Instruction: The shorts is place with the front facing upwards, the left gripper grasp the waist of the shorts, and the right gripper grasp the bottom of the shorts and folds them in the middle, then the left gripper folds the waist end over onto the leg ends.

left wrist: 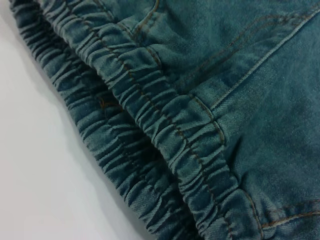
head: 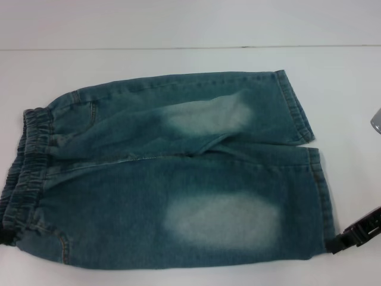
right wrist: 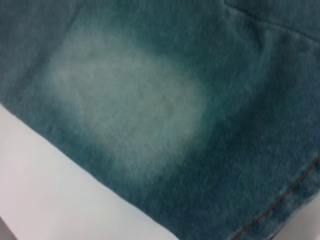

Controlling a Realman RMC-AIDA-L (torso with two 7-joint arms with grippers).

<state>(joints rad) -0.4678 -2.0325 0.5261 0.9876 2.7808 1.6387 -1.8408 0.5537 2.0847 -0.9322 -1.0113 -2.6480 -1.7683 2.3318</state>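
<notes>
White table (head: pixel 178 30) | shorts (head: pixel 178 179) flat | waist (left wrist: pixel 165 125) gathers (left wrist and head) | hands' state unclear

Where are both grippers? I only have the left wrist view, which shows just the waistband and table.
Observer: The left gripper is at the near corner of the waist of the shorts.
Operator: And the right one?
Observer: The right gripper is beside the near corner of the leg ends.
Operator: Is the front up?
Observer: The head view shows two faded patches facing up on the shorts, which lie flat and unfolded.
</notes>
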